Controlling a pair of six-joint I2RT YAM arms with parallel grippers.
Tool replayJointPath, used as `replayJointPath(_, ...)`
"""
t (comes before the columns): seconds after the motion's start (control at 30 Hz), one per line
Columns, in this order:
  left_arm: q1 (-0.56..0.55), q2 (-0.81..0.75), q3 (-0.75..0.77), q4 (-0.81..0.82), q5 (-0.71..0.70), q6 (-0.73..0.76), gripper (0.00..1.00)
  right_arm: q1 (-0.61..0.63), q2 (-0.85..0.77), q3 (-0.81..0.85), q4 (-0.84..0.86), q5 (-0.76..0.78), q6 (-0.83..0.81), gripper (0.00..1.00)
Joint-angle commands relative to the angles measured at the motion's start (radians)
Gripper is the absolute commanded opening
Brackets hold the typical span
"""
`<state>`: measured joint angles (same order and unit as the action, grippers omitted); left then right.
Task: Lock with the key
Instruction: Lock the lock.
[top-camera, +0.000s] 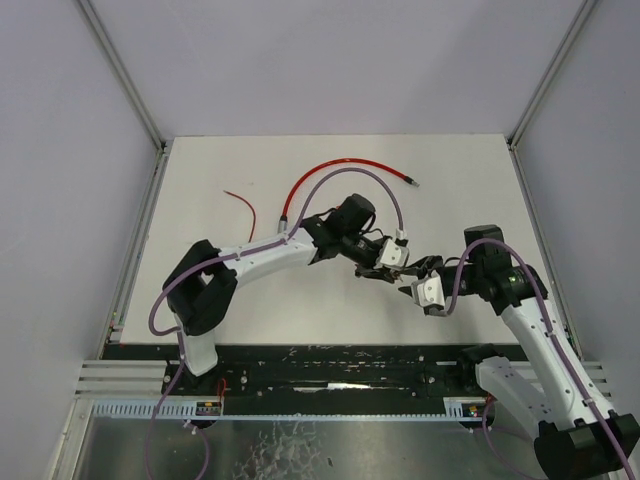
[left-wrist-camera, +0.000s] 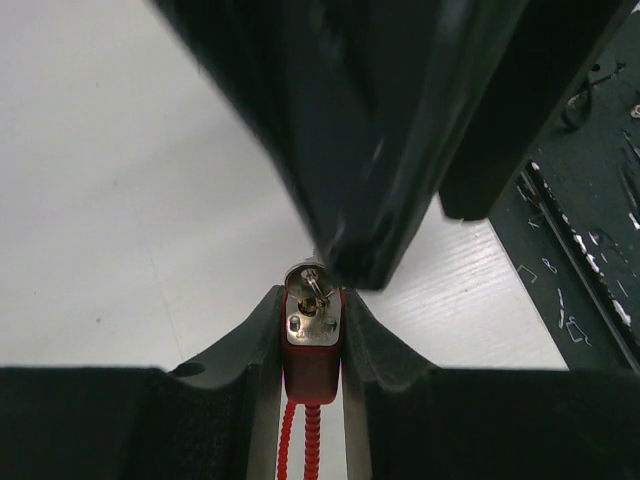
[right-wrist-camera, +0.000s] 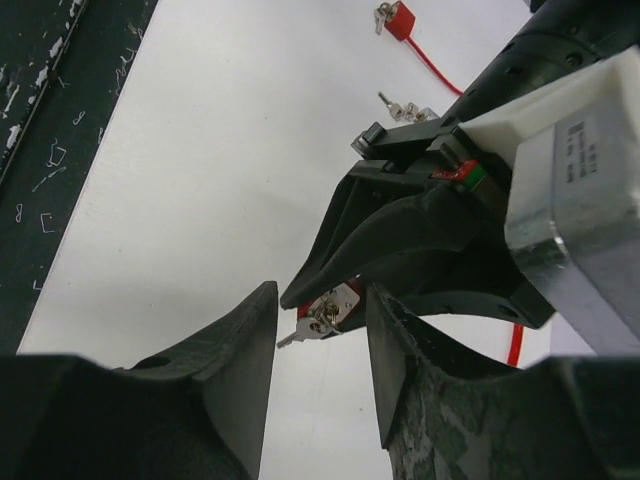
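The left gripper (left-wrist-camera: 312, 302) is clamped on a small red padlock (left-wrist-camera: 312, 365), one finger pressed to each side of its body. It holds the lock above the white table (top-camera: 450, 200), silver face turned toward the right arm. A key (left-wrist-camera: 313, 285) sits in the keyhole of that face. A red cable (left-wrist-camera: 300, 440) runs from the padlock back between the left fingers, and in the top view a red cable arcs (top-camera: 340, 165) across the table beyond the padlock. The right gripper (right-wrist-camera: 320, 293) faces the padlock with its fingers released, one either side of the key with a gap to each. More small keys (right-wrist-camera: 400, 108) lie on the table past the padlock.
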<state>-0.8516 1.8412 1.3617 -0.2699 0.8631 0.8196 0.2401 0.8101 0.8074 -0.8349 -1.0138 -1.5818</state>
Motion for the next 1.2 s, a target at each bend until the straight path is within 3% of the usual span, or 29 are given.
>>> replayJointPath(0.0, -0.014, -0.017, 0.003, 0.118, -0.045, -0.018, 0.00, -0.007, 0.012, -0.048, 0.108, -0.002, 0.040, 0.46)
replayJointPath(0.87, -0.015, -0.011, 0.036, 0.012, 0.081, 0.064, 0.00, -0.004, 0.039, -0.103, 0.212, 0.098, 0.079, 0.27)
replayJointPath(1.17, -0.017, -0.014, 0.032, 0.017, 0.062, 0.068, 0.00, -0.003, 0.040, -0.097, 0.207, 0.091, 0.105, 0.00)
